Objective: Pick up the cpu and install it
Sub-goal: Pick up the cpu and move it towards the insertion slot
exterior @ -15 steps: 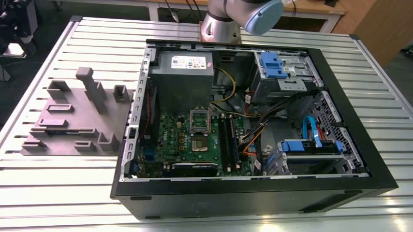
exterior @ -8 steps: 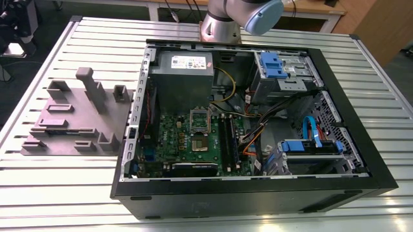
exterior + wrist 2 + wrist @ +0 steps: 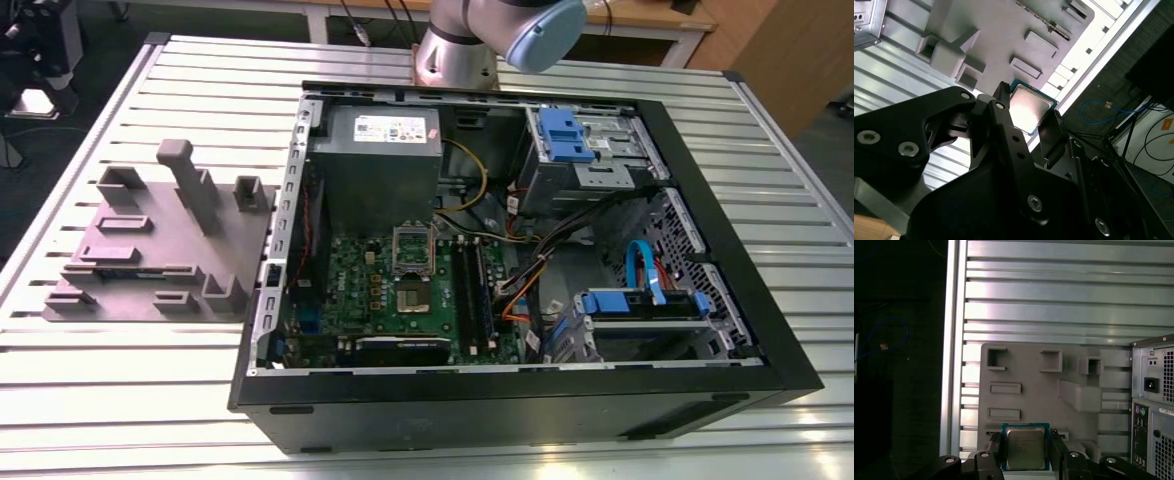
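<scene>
CPU in gripper, lifted clear of the fixture block.

Exterior view, from its left: grey fixture block (image 3: 147,250) on the slatted table (image 3: 134,400). Next to it is the open computer case (image 3: 534,410), holding the grey power-supply box (image 3: 380,150), the green motherboard (image 3: 360,280) with its socket frame (image 3: 411,245), and blue-latched drive bays (image 3: 581,135) towards its right. In both wrist views the gripper (image 3: 1026,449) (image 3: 1028,111) is closed to chip width, its fingers (image 3: 996,450) (image 3: 1051,130) pressing opposite edges of the cpu (image 3: 1025,446) (image 3: 1029,106).
</scene>
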